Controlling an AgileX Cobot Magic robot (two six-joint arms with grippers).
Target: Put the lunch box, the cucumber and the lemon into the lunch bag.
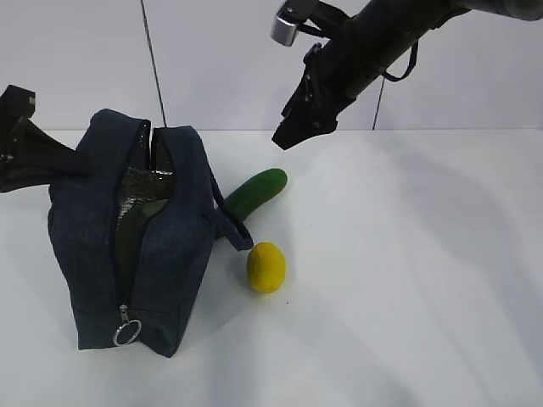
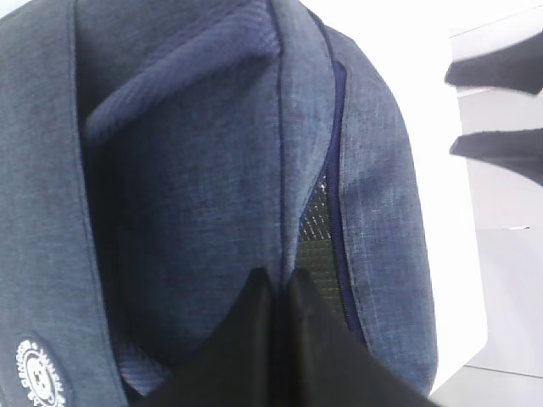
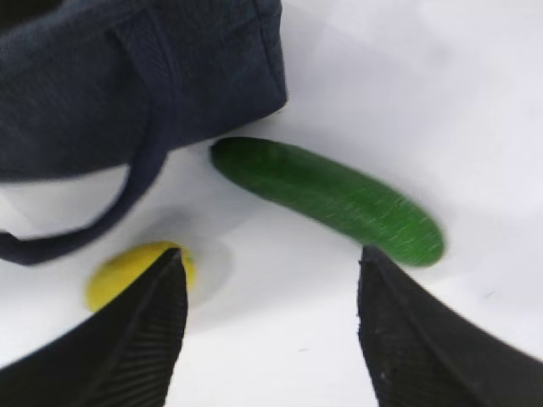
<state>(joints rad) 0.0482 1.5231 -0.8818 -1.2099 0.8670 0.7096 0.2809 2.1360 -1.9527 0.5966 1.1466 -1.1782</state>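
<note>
Cucumber (image 1: 256, 193) and lemon (image 1: 266, 267) lie outside the lunch bag (image 1: 161, 263); lunch box unseen, perhaps inside; right gripper (image 3: 270, 326) spread above them; left gripper (image 2: 278, 339) pressed together at the bag's side.

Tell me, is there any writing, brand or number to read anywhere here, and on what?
Round white emblem on the bag, left wrist view: ringed with tiny marks, too blurred and cut off to read.
No other words, numbers or signs show on the cucumber, lemon or table.
</note>
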